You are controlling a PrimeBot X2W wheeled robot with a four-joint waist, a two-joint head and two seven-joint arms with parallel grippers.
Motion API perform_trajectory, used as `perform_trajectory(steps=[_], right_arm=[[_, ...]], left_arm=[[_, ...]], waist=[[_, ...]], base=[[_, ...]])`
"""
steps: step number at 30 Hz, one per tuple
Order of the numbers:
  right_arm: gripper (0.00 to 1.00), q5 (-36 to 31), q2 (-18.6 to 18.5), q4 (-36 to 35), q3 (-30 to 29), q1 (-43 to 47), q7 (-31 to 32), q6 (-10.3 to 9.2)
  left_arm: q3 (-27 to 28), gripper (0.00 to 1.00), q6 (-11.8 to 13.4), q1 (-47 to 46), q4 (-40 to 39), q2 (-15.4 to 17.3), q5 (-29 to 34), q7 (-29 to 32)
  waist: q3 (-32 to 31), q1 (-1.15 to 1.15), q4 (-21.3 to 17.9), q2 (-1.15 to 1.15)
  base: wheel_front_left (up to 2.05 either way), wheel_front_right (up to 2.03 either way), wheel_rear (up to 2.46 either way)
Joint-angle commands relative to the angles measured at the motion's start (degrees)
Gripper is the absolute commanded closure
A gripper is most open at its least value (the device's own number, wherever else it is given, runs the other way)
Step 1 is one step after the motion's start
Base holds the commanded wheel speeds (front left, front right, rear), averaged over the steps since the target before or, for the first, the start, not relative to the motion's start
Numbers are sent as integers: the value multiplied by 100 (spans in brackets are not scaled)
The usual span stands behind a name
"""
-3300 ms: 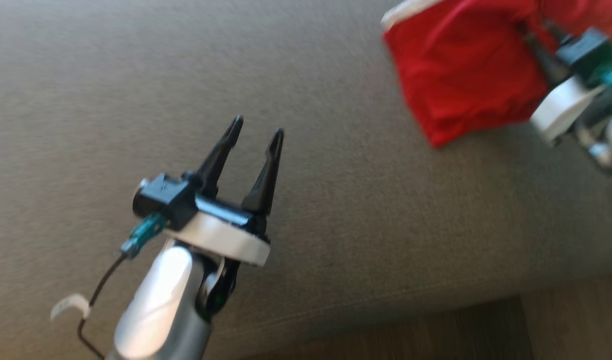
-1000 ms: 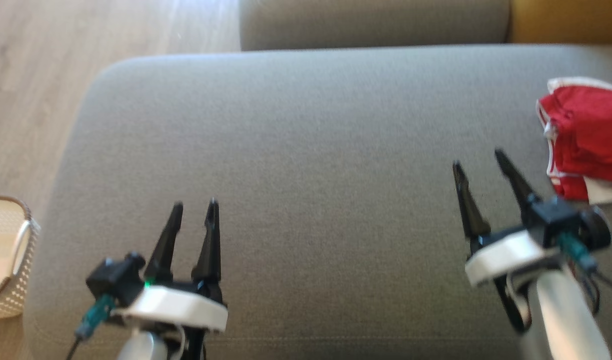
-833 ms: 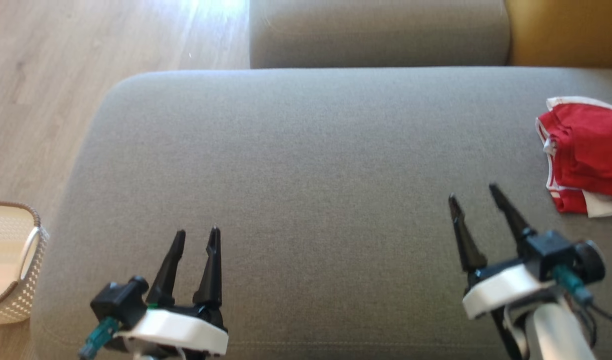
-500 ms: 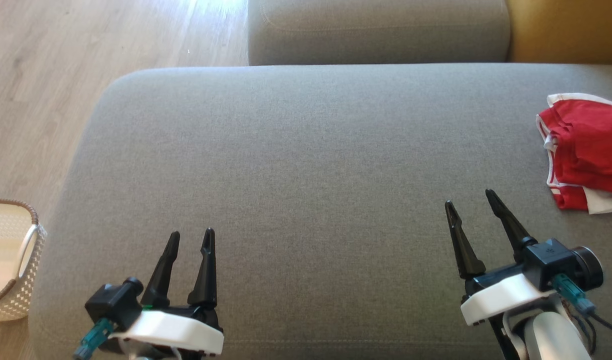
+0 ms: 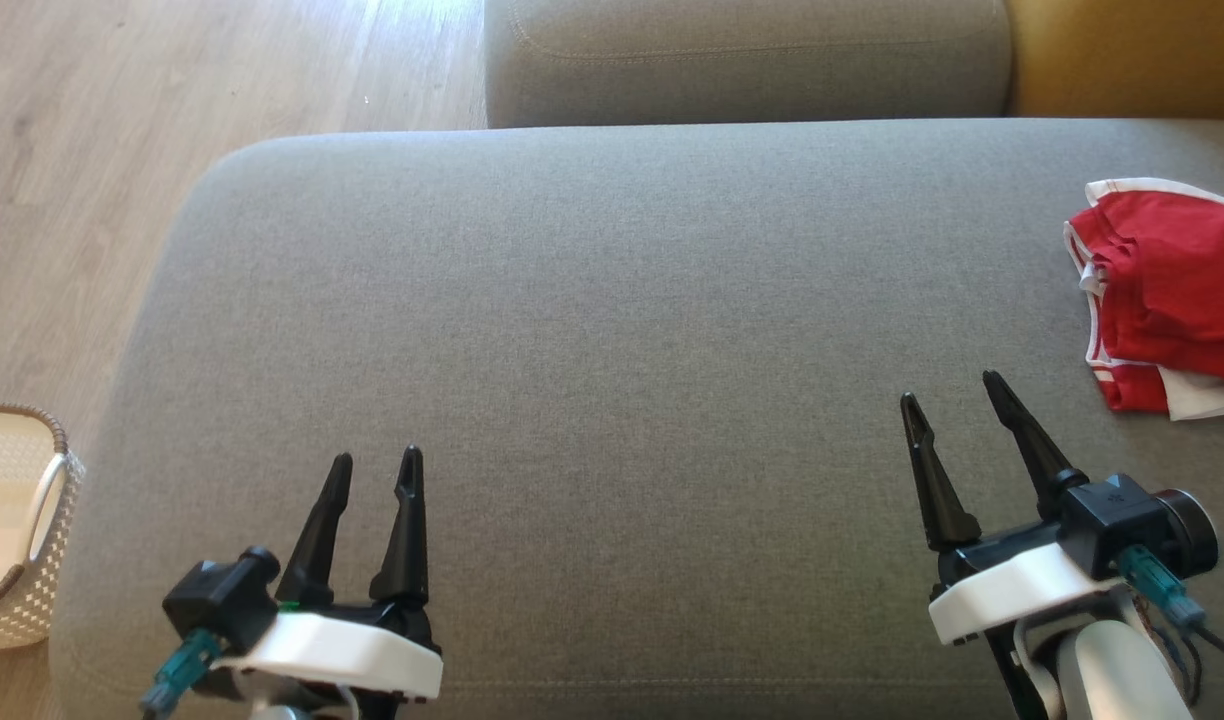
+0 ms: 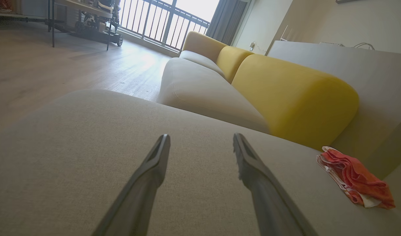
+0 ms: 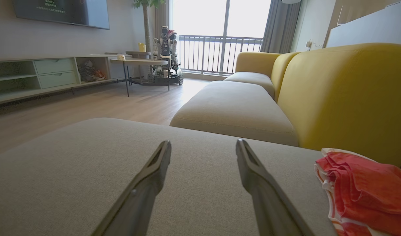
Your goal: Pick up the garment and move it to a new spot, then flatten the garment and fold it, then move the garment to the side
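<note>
Grey sofa seat (image 5: 612, 300) in the head view carries the garment (image 5: 1172, 290), folded into a red-and-white bundle at its far right edge (set aside, I judge, so the last step looks done); left hand (image 5: 376, 455) and right hand (image 5: 950, 387) hover released, holding nothing. Left wrist view: bundle well right, below the yellow backrest (image 6: 295, 98). Right wrist view: it lies near that hand's spread fingers (image 7: 148, 183), untouched

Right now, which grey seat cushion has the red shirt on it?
The near cushion, directly before the robot; the red shirt lies at its right end. The other cushion sits farther back.
</note>
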Motion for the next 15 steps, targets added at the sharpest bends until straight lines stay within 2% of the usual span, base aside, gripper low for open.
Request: perform_trajectory(steps=[1, 15], right_arm=[[0, 26, 3, -205, 99, -117, -54, -2], [0, 38, 4, -226, 66, -80, -54, -2]], left_arm=[[188, 0, 29, -231, -143, -5, -37, -29], [318, 0, -114, -154, -67, -5, -361, -29]], waist=[[-14, 0, -13, 0], [-65, 0, -16, 0]], base=[[0, 0, 0], [0, 0, 0]])
